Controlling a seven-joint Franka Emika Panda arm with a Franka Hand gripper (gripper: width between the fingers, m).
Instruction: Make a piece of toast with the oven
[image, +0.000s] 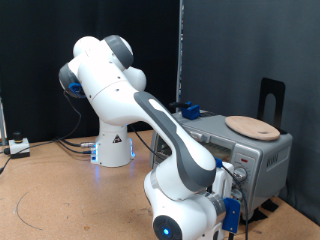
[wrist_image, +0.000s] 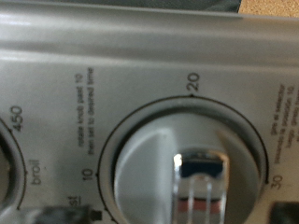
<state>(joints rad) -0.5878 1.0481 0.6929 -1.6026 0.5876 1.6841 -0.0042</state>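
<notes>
Against black curtains, fingers (image: 243, 187), grip unreadable, meet the boxy silver oven's (image: 262, 152) round ridged knob (wrist_image: 187, 163).

Dim dark backdrop, blurry wrist close-up, knob glare

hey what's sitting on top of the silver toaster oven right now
A round tan wooden board lies flat on the boxy silver metal toaster oven. A small blue object shows behind the arm, partly covered. The oven's inside is hidden, and the gripper is at the control panel.
</notes>
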